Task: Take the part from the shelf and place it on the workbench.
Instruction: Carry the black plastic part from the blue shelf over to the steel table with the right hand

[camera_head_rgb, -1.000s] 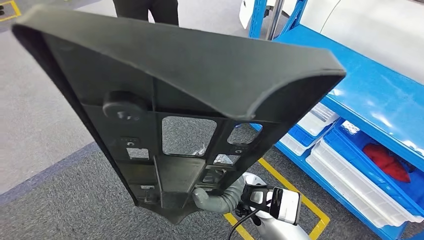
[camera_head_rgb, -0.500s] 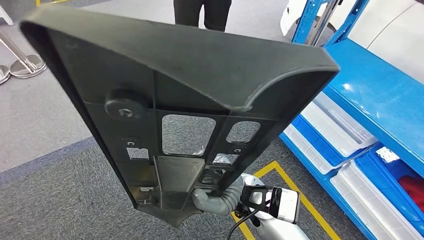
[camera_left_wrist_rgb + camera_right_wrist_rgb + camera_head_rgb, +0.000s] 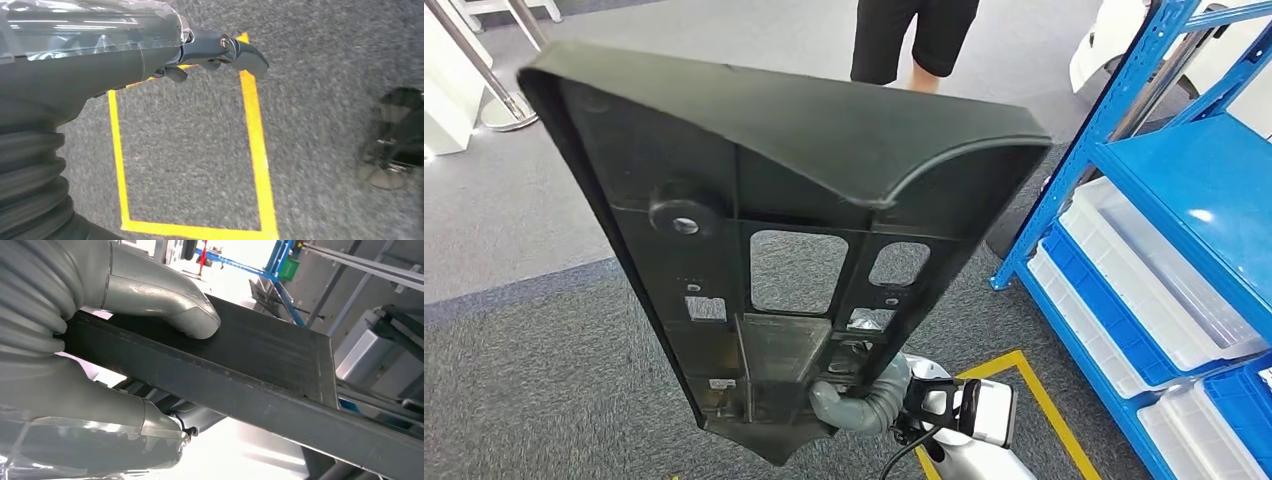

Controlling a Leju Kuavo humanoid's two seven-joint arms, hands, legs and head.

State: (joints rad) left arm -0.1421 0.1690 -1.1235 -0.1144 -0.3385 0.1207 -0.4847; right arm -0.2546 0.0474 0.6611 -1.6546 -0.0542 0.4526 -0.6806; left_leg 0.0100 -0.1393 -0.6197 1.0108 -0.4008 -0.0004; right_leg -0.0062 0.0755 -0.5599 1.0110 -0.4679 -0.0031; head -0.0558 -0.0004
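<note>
- My right hand (image 3: 856, 400) grips the lower end of the part (image 3: 754, 230), a large black plastic panel with ribs and rectangular cut-outs, and carries it tilted in the air in front of me, well above the floor.
- In the right wrist view my thumb (image 3: 165, 297) presses on the panel's flat face, with the other fingers wrapped beneath its edge.
- My left hand (image 3: 220, 52) hangs over the floor, holding nothing, fingers partly curled but apart.
- Floor (image 3: 514, 370): grey carpet marked with a yellow taped rectangle (image 3: 252, 135); a paler grey strip lies beyond.
- A blue shelf (image 3: 1194, 180) stands to my right, carrying white trays (image 3: 1154, 290).
- A person (image 3: 914, 40) in dark shorts stands beyond the panel.
</note>
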